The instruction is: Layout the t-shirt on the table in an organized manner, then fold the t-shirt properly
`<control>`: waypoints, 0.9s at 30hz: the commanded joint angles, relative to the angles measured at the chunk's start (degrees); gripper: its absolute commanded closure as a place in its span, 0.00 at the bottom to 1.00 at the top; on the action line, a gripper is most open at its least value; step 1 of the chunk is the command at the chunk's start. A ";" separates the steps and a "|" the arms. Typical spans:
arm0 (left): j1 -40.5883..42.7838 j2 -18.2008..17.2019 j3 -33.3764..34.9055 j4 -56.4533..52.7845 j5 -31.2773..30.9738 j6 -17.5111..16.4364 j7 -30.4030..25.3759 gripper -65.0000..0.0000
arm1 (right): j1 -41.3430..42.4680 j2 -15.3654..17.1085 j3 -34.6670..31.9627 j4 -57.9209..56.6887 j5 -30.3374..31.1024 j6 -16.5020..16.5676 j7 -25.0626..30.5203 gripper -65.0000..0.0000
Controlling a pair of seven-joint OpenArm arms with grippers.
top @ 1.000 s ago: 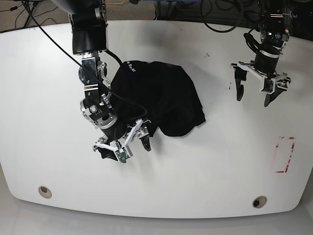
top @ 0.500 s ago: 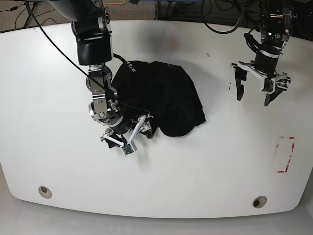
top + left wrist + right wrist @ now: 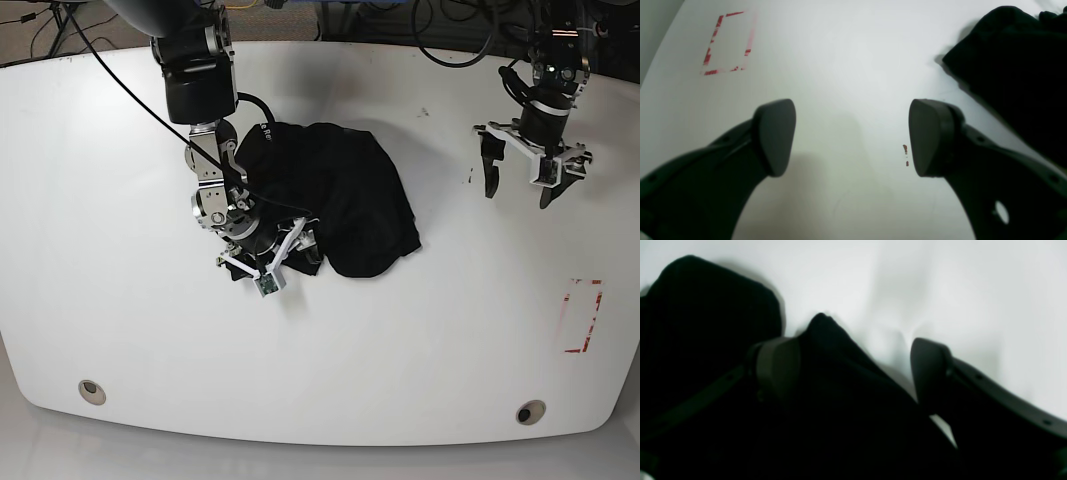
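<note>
- T-shirt (image 3: 330, 200): black, crumpled in a heap, upper centre-left of the base view, resting on the counter (image 3: 420, 340); white lettering visible near the heap's upper-left edge; not yet spread, no sleeve or hem clearly told apart.
- Same t-shirt in the right wrist view (image 3: 723, 390): dark folds filling the left and lower frame, one peaked fold rising between the two pads.
- Right pincer (image 3: 272, 262): at the heap's lower-left edge in the base view, jaws apart, straddling cloth; left pad (image 3: 776, 366) set against dark fabric, right pad (image 3: 930, 373) over bare white surface; nothing clamped.
- Left pincer (image 3: 522, 172): upper right of the base view, well apart from the t-shirt, jaws apart and empty; in its wrist view (image 3: 851, 136) hanging over bare counter, with cloth only at the far upper right (image 3: 1013, 66).
- Tape rectangle (image 3: 582, 316): red-and-white outline, right edge of the base view, well apart from the garment; also at upper left of the left wrist view (image 3: 728, 43).
- Grommet holes (image 3: 91, 391) (image 3: 530, 412): lower left and lower right of the base view.
- Step in hand, as judged: layout stage, with a first hold on the heap's edge being sought.
- Next move, as judged: closing the right pincer on the peaked fold, then lifting and drawing it outward; left pincer needed at the opposite edge to pull the cloth flat.
</note>
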 commanded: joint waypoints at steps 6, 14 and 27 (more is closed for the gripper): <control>-0.19 -0.42 -0.59 0.15 -0.38 0.30 -1.54 0.22 | -0.28 -0.07 -0.02 0.68 0.05 0.18 0.23 0.39; -0.28 -0.42 -0.32 0.15 -0.38 0.30 -1.54 0.22 | -0.19 -0.07 -0.10 3.41 -0.21 3.25 -0.21 1.00; -2.21 -0.42 -0.23 -0.91 -0.29 0.30 -1.54 0.22 | -1.24 1.51 -0.19 28.64 -0.39 3.25 -8.12 0.99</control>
